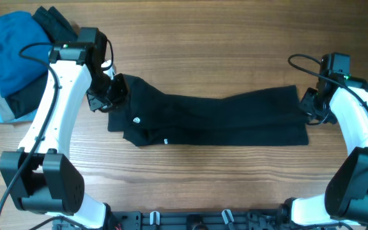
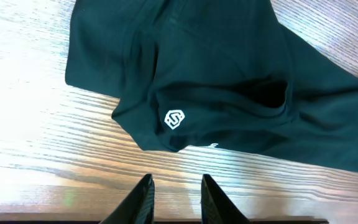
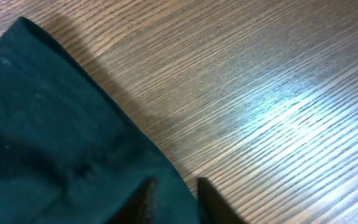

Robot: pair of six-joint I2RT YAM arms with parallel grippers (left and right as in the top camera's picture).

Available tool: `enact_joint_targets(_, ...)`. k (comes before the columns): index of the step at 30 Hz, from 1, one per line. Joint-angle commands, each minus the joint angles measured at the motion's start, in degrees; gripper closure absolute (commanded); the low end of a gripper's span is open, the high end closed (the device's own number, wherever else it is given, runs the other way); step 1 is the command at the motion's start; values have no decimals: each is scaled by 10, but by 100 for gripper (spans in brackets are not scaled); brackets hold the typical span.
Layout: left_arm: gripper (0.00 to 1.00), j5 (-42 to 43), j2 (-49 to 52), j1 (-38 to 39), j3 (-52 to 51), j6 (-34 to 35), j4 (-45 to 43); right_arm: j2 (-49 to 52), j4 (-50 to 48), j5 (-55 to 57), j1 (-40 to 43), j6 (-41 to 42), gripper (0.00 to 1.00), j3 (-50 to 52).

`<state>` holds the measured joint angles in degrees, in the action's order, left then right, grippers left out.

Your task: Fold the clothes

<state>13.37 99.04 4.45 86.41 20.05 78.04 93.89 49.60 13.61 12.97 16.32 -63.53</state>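
From above, the black cloth (image 1: 216, 118) lay long and flat across the middle of the wooden table (image 1: 203, 185). I think it needed more folds. A pile of blue and dark clothes (image 1: 11, 57) sat at one corner, not done.

From my left wrist, my left claw (image 2: 178, 199) hung a little open and empty over smooth wood, near the soft cloth's white badge (image 2: 175, 119).

From my right wrist, my right claw (image 3: 173, 202) sat at the cloth's edge. I could not tell if it was holding the cloth.

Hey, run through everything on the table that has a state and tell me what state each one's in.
black garment: stretched out long, flat on the table.
pile of clothes: crumpled heap, unfolded.
left tool: open, empty, over bare wood by the logo end.
right tool: open, empty, at the garment's other end.
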Motion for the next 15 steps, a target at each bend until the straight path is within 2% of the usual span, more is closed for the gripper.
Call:
enact_joint_targets(1,73,1,-4,2,-4,-3,-3,-6,10,12,4,2,63,1)
enact_joint_targets(3,65,1,-3,3,-4,-3,-13,-6,16,-2,4,2,51,2)
enact_joint_targets(5,57,1,0,3,-4,-3,-26,-6,24,-2,4,-3,46,2)
enact_joint_targets(6,56,1,4,4,-4,-3,-30,-6,25,-16,4,-32,46,2)
enact_joint_targets(8,55,1,17,14,-4,-3,-43,-4,21,-143,4,-139,34,3)
enact_joint_targets(9,54,1,21,20,-4,-3,-47,-2,21,-175,4,-157,31,3)
enact_joint_targets(14,54,0,31,37,-4,-3,-54,43,12,-153,5,-163,29,3)
enact_joint_targets(15,53,0,31,37,-4,-3,-54,57,12,-131,6,-160,23,3)
